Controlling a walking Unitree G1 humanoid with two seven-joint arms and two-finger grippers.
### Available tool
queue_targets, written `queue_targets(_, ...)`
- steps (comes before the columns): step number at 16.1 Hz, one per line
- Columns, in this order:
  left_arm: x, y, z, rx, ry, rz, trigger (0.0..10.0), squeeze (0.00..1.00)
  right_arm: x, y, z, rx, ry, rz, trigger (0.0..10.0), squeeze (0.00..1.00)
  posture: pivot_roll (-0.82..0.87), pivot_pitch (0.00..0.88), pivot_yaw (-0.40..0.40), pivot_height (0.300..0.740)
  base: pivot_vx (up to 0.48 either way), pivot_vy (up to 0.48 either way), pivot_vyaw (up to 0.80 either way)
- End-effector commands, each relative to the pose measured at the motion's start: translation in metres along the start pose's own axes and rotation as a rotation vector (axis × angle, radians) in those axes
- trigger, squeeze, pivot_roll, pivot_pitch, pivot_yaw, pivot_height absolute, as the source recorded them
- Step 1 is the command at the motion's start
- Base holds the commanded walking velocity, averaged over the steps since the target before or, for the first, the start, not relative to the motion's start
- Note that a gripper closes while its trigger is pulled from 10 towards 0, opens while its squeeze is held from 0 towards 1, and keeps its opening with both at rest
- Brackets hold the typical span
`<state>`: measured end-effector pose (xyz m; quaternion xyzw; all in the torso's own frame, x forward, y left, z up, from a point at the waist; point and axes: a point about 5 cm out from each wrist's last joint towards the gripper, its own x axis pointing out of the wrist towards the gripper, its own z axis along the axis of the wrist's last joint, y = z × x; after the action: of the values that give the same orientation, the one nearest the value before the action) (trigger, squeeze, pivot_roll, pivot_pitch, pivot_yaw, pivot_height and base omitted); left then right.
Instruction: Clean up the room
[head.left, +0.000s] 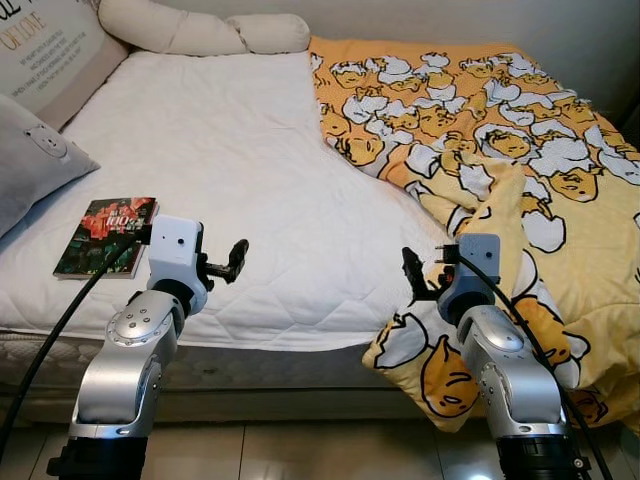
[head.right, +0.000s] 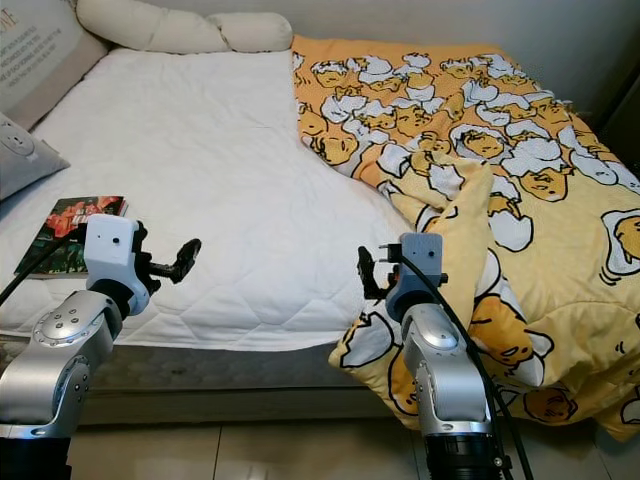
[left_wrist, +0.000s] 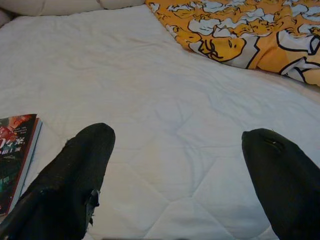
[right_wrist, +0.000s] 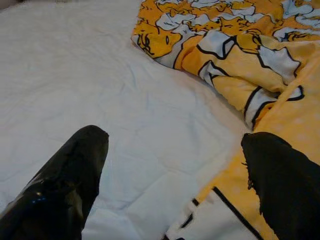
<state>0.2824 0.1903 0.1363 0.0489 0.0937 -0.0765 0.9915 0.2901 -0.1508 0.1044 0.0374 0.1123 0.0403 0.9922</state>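
Note:
A bed with a white quilted mattress (head.left: 230, 170) stands in front of me. An orange and yellow cartoon-print blanket (head.left: 500, 150) is bunched over its right half, one corner hanging over the front edge. A dark book (head.left: 105, 236) lies near the front left edge of the mattress. My left gripper (head.left: 236, 260) is raised over the front edge, just right of the book, fingers (left_wrist: 80, 175) open and empty. My right gripper (head.left: 412, 272) is held up at the blanket's hanging corner, open and empty, with mattress and blanket (right_wrist: 240, 60) beyond its fingers (right_wrist: 75, 170).
A grey pillow (head.left: 30, 160) and a printed cushion (head.left: 50, 50) lie at the left of the bed. A long cream bolster (head.left: 200, 32) runs along the head. Tiled floor (head.left: 300, 450) shows below the bed frame.

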Motion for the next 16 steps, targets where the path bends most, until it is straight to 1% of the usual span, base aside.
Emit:
queue_targets(1, 0.0015, -0.0011, 0.0043, -0.001, -0.011, -0.013, 10.0, 0.00, -0.0007, -0.0035, -0.0010, 0.007, 0.007, -0.010, 10.0, 0.00, 0.05, 0.000, -0.008, 0.740, 0.322, 0.000, -0.80)
queue_targets(2, 0.0013, -0.0006, 0.0047, -0.002, -0.011, -0.012, 10.0, 0.00, -0.0012, -0.0035, -0.0022, -0.006, 0.012, -0.011, 10.0, 0.00, 0.04, 0.000, -0.002, 0.740, 0.322, 0.000, -0.62)
queue_targets(3, 0.0010, -0.0004, 0.0057, 0.000, -0.013, -0.012, 10.0, 0.00, -0.0009, -0.0028, 0.0000, -0.018, 0.003, -0.003, 10.0, 0.00, 0.05, 0.000, -0.003, 0.740, 0.326, 0.000, 0.00)
queue_targets(4, 0.0010, 0.0001, 0.0057, 0.000, -0.012, -0.011, 10.0, 0.00, -0.0004, -0.0029, 0.0004, -0.006, 0.003, -0.003, 10.0, 0.00, 0.06, 0.000, -0.007, 0.740, 0.330, 0.000, 0.00)
queue_targets(5, 0.0010, 0.0017, 0.0050, 0.002, -0.009, -0.009, 10.0, 0.00, -0.0006, -0.0020, -0.0028, -0.011, 0.013, -0.004, 10.0, 0.00, 0.05, 0.000, -0.004, 0.740, 0.330, 0.000, 0.00)
queue_targets(6, 0.0007, 0.0017, 0.0058, 0.002, -0.011, -0.008, 10.0, 0.00, -0.0009, 0.0003, -0.0013, -0.018, 0.006, 0.015, 10.0, 0.00, 0.05, 0.000, 0.002, 0.740, 0.334, 0.000, 0.00)
queue_targets(7, 0.0008, 0.0014, 0.0057, 0.001, -0.010, -0.007, 10.0, 0.00, -0.0005, 0.0007, 0.0001, 0.002, 0.001, 0.019, 10.0, 0.00, 0.06, 0.000, -0.006, 0.740, 0.334, 0.000, 0.00)
queue_targets(9, 0.0004, 0.0024, 0.0053, 0.002, -0.008, -0.007, 10.0, 0.00, -0.0018, 0.0033, -0.0045, -0.027, 0.023, 0.038, 10.0, 0.00, 0.05, 0.000, 0.004, 0.740, 0.326, 0.000, 0.00)
queue_targets(10, 0.0003, 0.0020, 0.0059, 0.002, -0.009, -0.007, 10.0, 0.00, -0.0017, 0.0036, -0.0033, -0.026, 0.021, 0.042, 10.0, 0.00, 0.05, 0.000, 0.001, 0.740, 0.334, 0.000, 0.00)
queue_targets(11, 0.0002, 0.0015, 0.0051, 0.005, -0.007, -0.010, 10.0, 0.00, -0.0009, 0.0008, -0.0038, 0.001, 0.021, 0.025, 10.0, 0.00, 0.06, 0.000, -0.004, 0.740, 0.334, 0.000, 0.00)
queue_targets(12, -0.0002, 0.0026, 0.0047, 0.009, -0.005, -0.011, 10.0, 0.00, -0.0015, 0.0004, -0.0068, -0.003, 0.029, 0.017, 10.0, 0.00, 0.05, 0.000, 0.005, 0.740, 0.334, 0.000, 0.00)
queue_targets(13, -0.0005, 0.0021, 0.0057, 0.008, -0.007, -0.011, 10.0, 0.00, -0.0011, 0.0020, -0.0033, -0.007, 0.018, 0.032, 10.0, 0.00, 0.05, 0.000, 0.005, 0.740, 0.330, 0.000, 0.00)
queue_targets(14, -0.0008, 0.0015, 0.0054, 0.010, -0.006, -0.013, 10.0, 0.00, -0.0009, 0.0011, -0.0025, 0.017, 0.017, 0.025, 10.0, 0.00, 0.06, 0.000, 0.001, 0.740, 0.330, 0.000, 0.00)
queue_targets(16, -0.0015, 0.0023, 0.0046, 0.012, -0.004, -0.014, 10.0, 0.00, -0.0019, 0.0001, -0.0061, 0.001, 0.030, 0.020, 10.0, 0.00, 0.06, 0.000, 0.004, 0.740, 0.334, 0.000, 0.00)
